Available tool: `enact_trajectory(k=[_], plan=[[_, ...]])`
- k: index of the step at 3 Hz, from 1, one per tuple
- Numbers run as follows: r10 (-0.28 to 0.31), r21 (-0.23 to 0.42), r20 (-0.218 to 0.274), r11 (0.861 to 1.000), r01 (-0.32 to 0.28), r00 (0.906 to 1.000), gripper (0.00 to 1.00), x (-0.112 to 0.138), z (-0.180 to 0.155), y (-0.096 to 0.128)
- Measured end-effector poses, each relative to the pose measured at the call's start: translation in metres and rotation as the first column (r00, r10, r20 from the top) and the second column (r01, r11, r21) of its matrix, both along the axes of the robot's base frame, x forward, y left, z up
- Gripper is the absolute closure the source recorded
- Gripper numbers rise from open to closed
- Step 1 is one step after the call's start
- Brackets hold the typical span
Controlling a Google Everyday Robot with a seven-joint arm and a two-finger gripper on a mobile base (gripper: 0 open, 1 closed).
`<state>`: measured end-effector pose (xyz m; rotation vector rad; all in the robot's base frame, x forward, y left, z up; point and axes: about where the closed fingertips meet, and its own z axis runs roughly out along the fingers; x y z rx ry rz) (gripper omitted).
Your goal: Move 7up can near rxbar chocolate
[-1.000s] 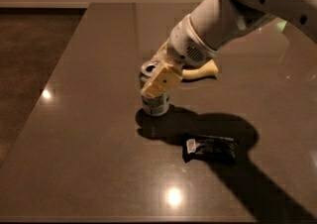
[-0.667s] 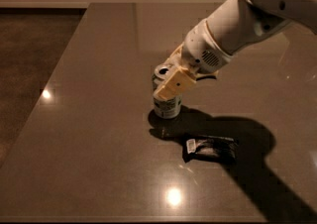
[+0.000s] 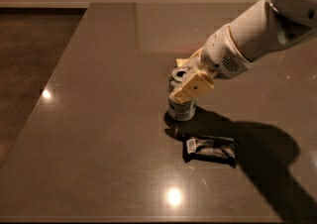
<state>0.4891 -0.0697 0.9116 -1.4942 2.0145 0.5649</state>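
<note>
Count: one 7up can (image 3: 182,109), one rxbar chocolate (image 3: 210,148), one gripper (image 3: 181,81). The can is upright, its upper part between the two fingers (image 3: 194,86), which are opening to release it. The bar is lying flat on the table (image 3: 99,119), below the fingers towards the camera, near the can but apart from it.

White arm (image 3: 262,25) enters from the upper right corner of the frame and slopes down-left toward the centre. Rounded wrist housing (image 3: 225,57) sits at its lower end. Claw (image 3: 181,80), just right of centre, points down-left; its two pale yellow fingers (image 3: 194,87) are opening at the front and rear of the upper part of the 7up can (image 3: 182,110).
</note>
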Motion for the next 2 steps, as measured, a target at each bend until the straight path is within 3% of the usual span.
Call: enact_trajectory(k=[1, 2], plan=[[-0.031, 0.018, -0.013, 0.999, 0.031, 0.9994, 0.27, -0.009, -0.004, -0.018], [-0.05, 0.032, -0.023, 0.998, 0.051, 0.9985, 0.04, -0.015, -0.005, -0.028]])
